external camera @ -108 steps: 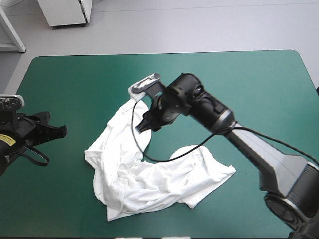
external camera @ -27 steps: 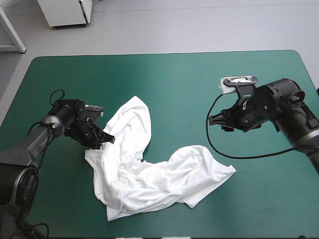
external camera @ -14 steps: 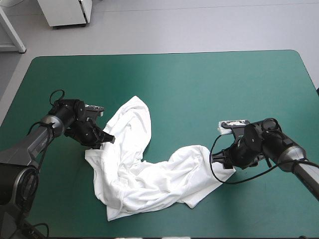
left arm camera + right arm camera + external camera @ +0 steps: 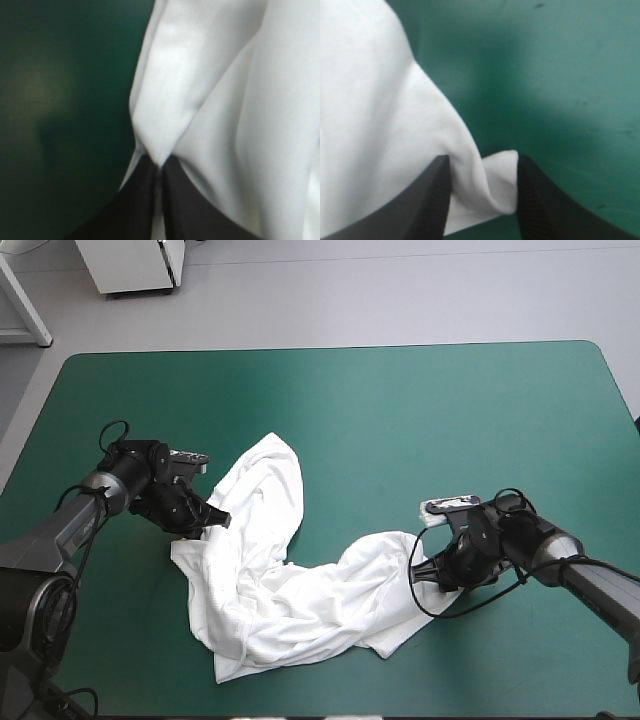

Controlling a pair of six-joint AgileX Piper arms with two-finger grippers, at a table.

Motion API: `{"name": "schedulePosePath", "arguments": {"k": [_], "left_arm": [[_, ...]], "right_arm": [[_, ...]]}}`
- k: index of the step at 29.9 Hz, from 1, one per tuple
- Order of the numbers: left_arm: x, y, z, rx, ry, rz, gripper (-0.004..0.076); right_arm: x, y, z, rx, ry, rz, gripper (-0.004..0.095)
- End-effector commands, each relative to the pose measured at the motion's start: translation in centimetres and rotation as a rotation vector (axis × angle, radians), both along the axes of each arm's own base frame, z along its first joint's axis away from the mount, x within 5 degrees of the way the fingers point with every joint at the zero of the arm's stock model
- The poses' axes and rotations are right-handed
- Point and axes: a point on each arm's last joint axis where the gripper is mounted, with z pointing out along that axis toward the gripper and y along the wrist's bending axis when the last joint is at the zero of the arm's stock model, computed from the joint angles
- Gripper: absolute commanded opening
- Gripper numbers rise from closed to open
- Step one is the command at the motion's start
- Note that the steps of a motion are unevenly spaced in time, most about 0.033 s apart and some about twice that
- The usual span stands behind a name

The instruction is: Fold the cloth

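The white T-shirt lies crumpled on the teal-green cover, one arm of cloth running toward the far side and a lobe stretching right. My left gripper sits low at the shirt's left edge. In the left wrist view its fingers meet in a point, my left gripper shut on a raised fold of the T-shirt. My right gripper is down at the shirt's right corner. In the right wrist view my right gripper stands open, a small flap of the T-shirt lying between its fingers.
Bare teal-green cover stretches across the far half of the table and to the right of the shirt. The shirt's near hem lies close to the table's front edge.
The right arm left the shirt's far part, swung right, then came down to the shirt's right corner. The left arm came in and shut on the left edge, then stayed still.
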Motion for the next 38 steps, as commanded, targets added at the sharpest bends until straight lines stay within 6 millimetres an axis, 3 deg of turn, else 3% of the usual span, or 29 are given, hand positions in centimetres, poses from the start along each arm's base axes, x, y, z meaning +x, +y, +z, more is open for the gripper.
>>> {"name": "schedulePosePath", "arguments": {"k": [1, 2, 3, 7, 10, 16, 22, 28, 33, 38], "left_arm": [[0.1, -0.6, -1.1, -0.033, -0.008, 0.018, -0.0009], [0.1, -0.6, -1.1, -0.032, -0.008, 0.016, -0.0009], [0.1, -0.6, -1.1, -0.032, -0.008, 0.016, -0.0009], [0.3, -0.6, -0.2, -0.034, -0.030, 0.007, -0.0009], [0.7, -0.6, 2.4, -0.045, -0.108, -0.006, -0.0009], [0.3, -0.6, 10.1, -0.067, -0.305, -0.054, -0.0009], [-1.8, -0.2, 20.1, -0.090, -0.611, -0.086, -0.0009], [-4.9, 0.1, 29.5, -0.129, -0.935, -0.111, -0.0009], [-8.4, 0.2, 36.8, -0.193, -1.215, -0.131, -0.0009], [-12.4, 0.4, 41.9, -0.241, -1.446, -0.180, -0.0009]], "right_arm": [[-0.6, 2.6, -1.4, 0.080, 0.061, -0.006, 0.0160], [-0.7, 3.0, -1.3, 0.081, 0.064, 0.002, 0.0042], [-0.8, 3.2, -1.3, 0.083, 0.066, 0.001, -0.0014], [-0.6, 3.0, 0.8, 0.065, 0.016, -0.011, -0.0019], [-0.1, 2.1, 4.1, 0.004, -0.109, -0.021, -0.0019], [0.2, 0.2, 14.4, -0.047, -0.428, -0.016, -0.0019], [-0.8, -1.9, 24.8, -0.023, -0.786, -0.074, -0.0019], [-2.5, -3.5, 32.0, -0.012, -1.037, -0.078, -0.0019], [-4.9, -5.2, 37.5, 0.056, -1.251, -0.124, -0.0019], [-8.0, -6.6, 42.0, 0.131, -1.472, -0.101, -0.0019]]}}
